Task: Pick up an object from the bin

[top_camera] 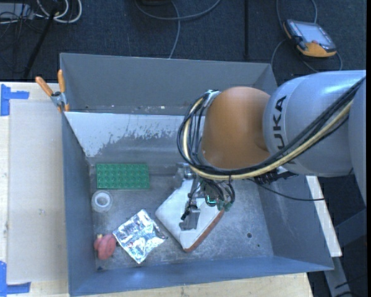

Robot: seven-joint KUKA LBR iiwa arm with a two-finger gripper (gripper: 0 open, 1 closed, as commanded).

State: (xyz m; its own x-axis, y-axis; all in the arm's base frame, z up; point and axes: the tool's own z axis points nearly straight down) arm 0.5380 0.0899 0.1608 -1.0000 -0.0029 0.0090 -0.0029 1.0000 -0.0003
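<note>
My gripper (190, 218) reaches down under the orange cover onto a white flat block with a brown edge (173, 212), which lies tilted near the middle of the bin floor. One dark fingertip rests on the block's upper face. A crumpled piece of silver foil (138, 235) lies just left of the block, apart from the gripper.
A green studded plate (122, 176) lies at the back left of the floor. In front of it sits a small clear tape roll (102, 200), and a pink lump (104, 245) lies by the front left corner. The arm covers the bin's right half.
</note>
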